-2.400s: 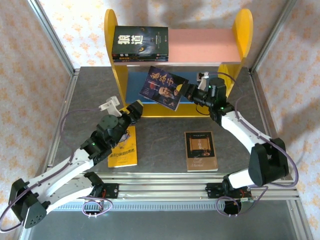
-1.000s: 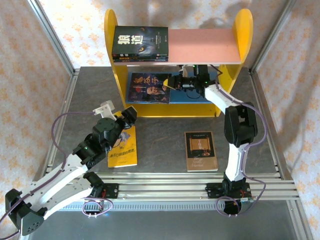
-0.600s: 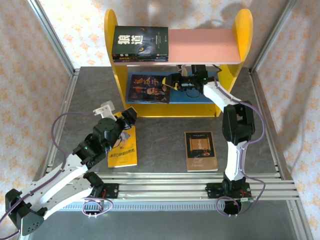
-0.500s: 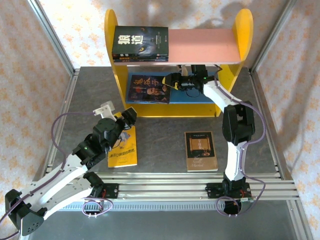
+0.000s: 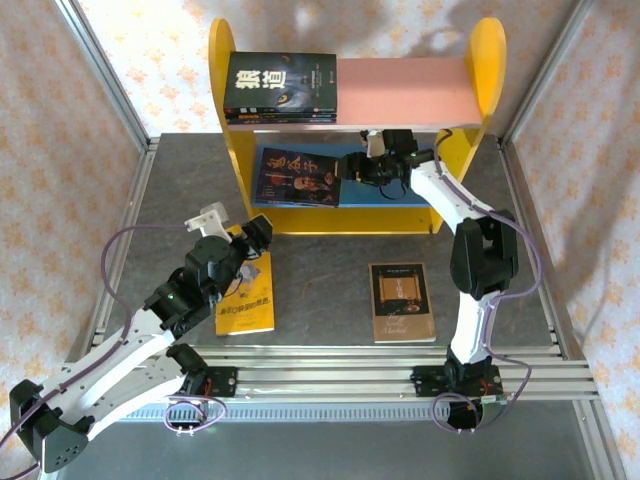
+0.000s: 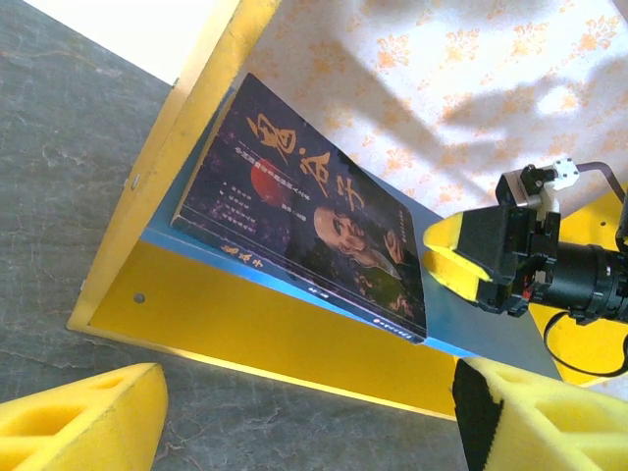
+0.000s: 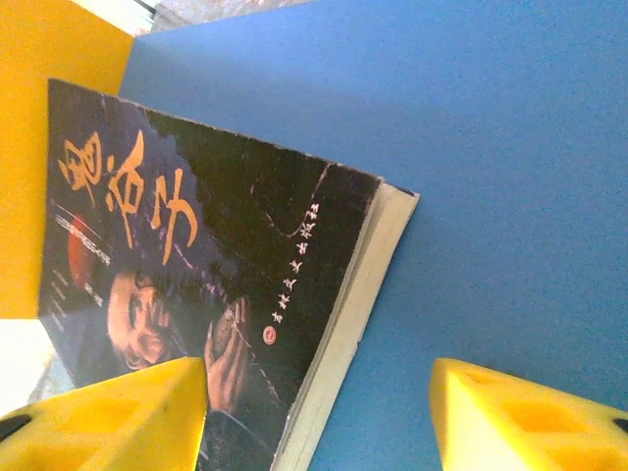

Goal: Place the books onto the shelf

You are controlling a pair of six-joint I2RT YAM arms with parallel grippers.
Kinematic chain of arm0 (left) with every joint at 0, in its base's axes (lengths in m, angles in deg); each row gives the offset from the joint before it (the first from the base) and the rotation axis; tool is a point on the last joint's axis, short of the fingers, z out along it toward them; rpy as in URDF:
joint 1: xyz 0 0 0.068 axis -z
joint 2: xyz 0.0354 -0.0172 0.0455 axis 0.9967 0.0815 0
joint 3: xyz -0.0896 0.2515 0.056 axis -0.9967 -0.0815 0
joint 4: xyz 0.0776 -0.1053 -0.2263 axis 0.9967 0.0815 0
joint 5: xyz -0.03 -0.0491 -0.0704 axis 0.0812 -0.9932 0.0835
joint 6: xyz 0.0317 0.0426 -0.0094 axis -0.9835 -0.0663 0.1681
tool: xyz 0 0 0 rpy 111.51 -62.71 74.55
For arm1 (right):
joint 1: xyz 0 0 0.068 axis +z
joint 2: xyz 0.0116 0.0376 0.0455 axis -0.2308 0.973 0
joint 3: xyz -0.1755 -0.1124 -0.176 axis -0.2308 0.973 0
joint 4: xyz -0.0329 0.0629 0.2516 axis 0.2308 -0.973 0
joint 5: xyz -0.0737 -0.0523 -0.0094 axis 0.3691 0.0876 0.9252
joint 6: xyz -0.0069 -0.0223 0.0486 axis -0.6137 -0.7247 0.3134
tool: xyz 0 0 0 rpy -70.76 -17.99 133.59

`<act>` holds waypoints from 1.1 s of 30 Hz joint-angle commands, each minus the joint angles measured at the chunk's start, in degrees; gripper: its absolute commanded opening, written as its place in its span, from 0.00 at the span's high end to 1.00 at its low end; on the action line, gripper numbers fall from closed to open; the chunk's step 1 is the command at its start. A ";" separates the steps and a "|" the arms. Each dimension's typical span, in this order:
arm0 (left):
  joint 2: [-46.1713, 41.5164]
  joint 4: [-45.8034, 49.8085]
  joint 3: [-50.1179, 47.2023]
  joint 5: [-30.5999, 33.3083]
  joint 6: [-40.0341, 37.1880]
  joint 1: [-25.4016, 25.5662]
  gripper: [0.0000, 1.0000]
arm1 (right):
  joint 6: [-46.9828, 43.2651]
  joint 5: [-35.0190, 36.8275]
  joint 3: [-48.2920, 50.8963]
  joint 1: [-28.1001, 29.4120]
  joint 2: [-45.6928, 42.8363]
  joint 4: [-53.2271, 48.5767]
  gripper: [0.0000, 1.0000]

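Released since the earlier frame, the dark blue book (image 5: 298, 176) lies along the front edge of the blue lower board (image 7: 510, 147), right gripper (image 5: 352, 168) open just beside it; a retreating finger may snag its corner and drag it off.

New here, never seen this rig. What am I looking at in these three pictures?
Two white robot arms are bolted at the near edge of a table, each ending in a two-finger gripper. The wide picture is from a fixed camera above and behind them; the other two are from wrist cameras, so the yellow blocks at the bottom are that arm's own fingers. The shelf carries a stack of books on its pink board and one dark book flat on its blue board. The right gripper is open beside that book, holding nothing. The left gripper is open near a yellow book on the table; a brown book lies nearby.
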 commanded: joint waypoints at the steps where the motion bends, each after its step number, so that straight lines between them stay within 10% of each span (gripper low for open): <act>1: -0.90 0.76 1.54 1.06 -1.36 -0.50 0.25 | -2.58 1.65 -1.40 2.06 -0.35 -5.07 0.42; 33: -1.90 3.17 2.03 0.91 -1.37 -0.54 0.24 | -0.41 -0.40 -10.45 4.65 5.75 -5.78 0.54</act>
